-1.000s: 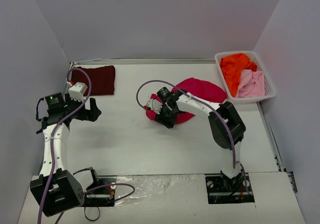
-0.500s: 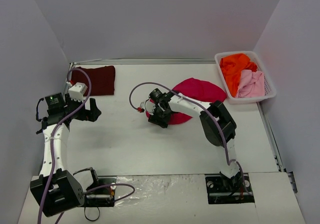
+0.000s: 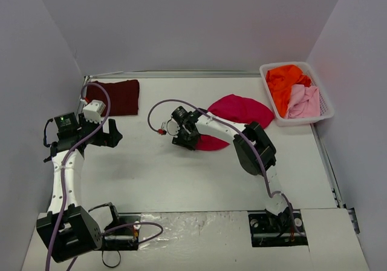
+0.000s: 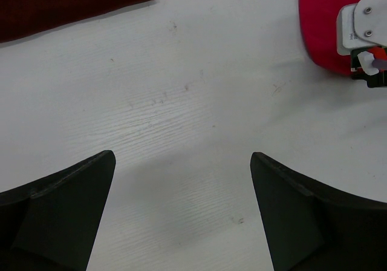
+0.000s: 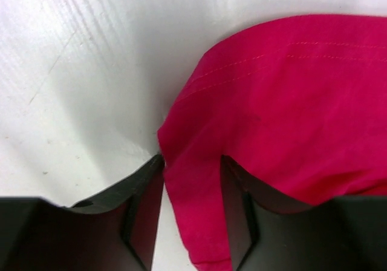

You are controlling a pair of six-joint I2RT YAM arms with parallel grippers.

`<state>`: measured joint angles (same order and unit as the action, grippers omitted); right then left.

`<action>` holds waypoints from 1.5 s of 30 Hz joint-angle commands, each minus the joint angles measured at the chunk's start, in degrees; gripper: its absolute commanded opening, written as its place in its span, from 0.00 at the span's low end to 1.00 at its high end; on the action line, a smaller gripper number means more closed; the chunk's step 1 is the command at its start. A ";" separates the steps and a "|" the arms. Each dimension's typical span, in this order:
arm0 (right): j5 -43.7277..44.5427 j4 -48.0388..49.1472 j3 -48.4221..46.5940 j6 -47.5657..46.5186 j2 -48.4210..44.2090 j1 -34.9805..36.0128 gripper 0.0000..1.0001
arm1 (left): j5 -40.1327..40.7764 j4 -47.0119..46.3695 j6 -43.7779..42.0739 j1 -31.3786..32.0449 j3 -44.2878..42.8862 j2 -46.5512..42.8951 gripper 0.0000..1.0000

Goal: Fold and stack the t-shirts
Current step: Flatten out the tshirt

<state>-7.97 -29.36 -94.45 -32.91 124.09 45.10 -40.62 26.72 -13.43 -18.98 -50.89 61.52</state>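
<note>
The crimson-red t-shirt (image 3: 242, 109) lies bunched in the middle of the table. My right gripper (image 3: 184, 137) is at its near-left edge, closing on a fold of its hem (image 5: 192, 174). The red cloth (image 5: 290, 101) fills the gap between the fingers. The dark maroon t-shirt (image 3: 115, 97) lies folded flat at the back left and shows in the left wrist view (image 4: 60, 2). My left gripper (image 3: 109, 135) hovers open and empty over bare table (image 4: 181, 186), near the maroon shirt. The orange t-shirt (image 3: 285, 80) and pale pink t-shirt (image 3: 304, 100) lie crumpled in the basket.
A white mesh basket (image 3: 326, 104) stands at the back right against the wall. Grey walls close in the table on three sides. The right arm's cable loops over the table left of the crimson shirt. The crimson shirt's edge (image 4: 320, 23) shows in the left wrist view.
My right gripper has moved left across the table, and the crimson shirt has stayed in place. The left arm has not moved.
</note>
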 commanded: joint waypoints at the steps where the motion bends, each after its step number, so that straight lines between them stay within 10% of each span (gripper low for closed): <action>1: 3.21 -1.75 -3.10 0.38 2.29 0.60 0.35 | -0.42 -0.62 -1.25 -0.44 -2.02 -0.08 0.94; 11: 5.33 -1.05 -8.02 0.91 4.67 3.50 0.26 | -0.51 -0.53 -1.25 -0.44 -2.02 0.09 0.94; 14: 5.94 -1.13 -8.38 1.52 4.58 4.73 0.00 | -0.69 -0.53 -1.25 -0.44 -2.02 0.18 0.94; 25: 5.51 -10.08 -17.24 3.37 -8.77 15.80 0.00 | -0.60 -0.09 -1.42 -0.44 -2.37 0.45 0.99; 30: 5.94 -13.35 -25.06 3.64 -17.02 15.28 0.00 | -0.25 0.17 -1.34 -0.44 -2.72 0.01 0.65; 34: 4.20 -14.14 -28.59 2.85 -22.13 7.48 0.00 | 0.54 0.18 -1.42 -0.88 -2.81 -0.34 0.68; 39: -7.04 -13.01 -24.74 1.01 -26.44 -13.26 0.00 | 0.37 0.17 -1.16 -1.14 -2.81 -0.35 0.96; 45: -13.55 -8.61 -9.97 -0.40 -27.68 -28.63 0.00 | -1.21 0.70 -0.81 -1.14 -3.25 -0.43 0.96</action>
<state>-14.79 -38.11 -108.86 -31.86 95.83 20.16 -40.18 27.14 -14.33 -19.64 -51.09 62.19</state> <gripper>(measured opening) 0.004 0.961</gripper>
